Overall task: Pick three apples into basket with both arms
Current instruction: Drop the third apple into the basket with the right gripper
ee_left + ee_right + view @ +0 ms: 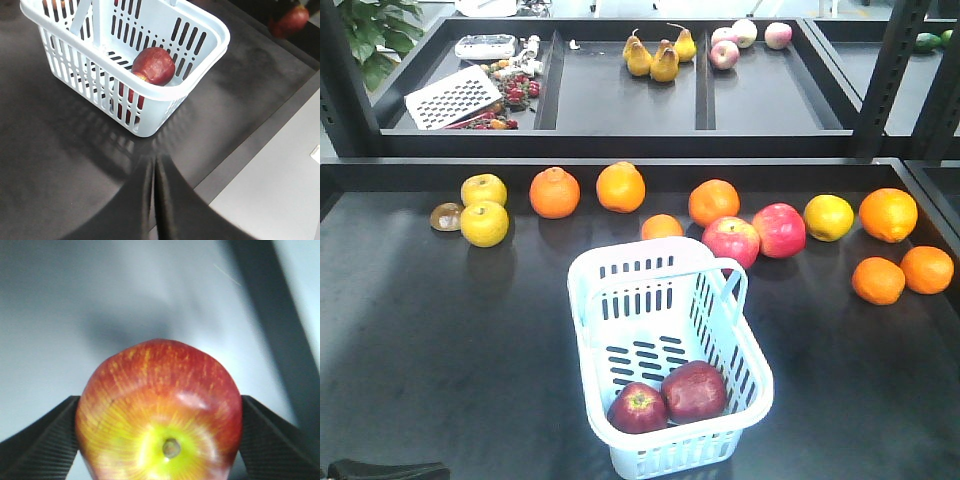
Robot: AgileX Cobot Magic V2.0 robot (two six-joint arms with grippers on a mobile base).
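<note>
The black tabletop (440,340) carries a pale blue-white slotted plastic basket (620,275) near its front centre, long axis running front to back, one loop handle (732,290) raised on the right rim. Two dark red apples (694,390) lie side by side, touching, at the near end of the basket floor; the left wrist view shows one of them against the slotted wall. Behind the basket, a row of loose fruit runs across the table: two more red apples (731,241) touching each other just beyond the far right corner of the basket, several oranges (554,193), and yellow round fruits (484,223) at the left. The right gripper (160,440) is clamped on a red apple with a yellow-green patch around its stem (160,410), one ribbed black finger (40,440) pressed to each side; its surroundings are blurred. The left gripper (154,195) hangs over the table just off the near corner of the basket, fingers pressed together and empty.
</note>
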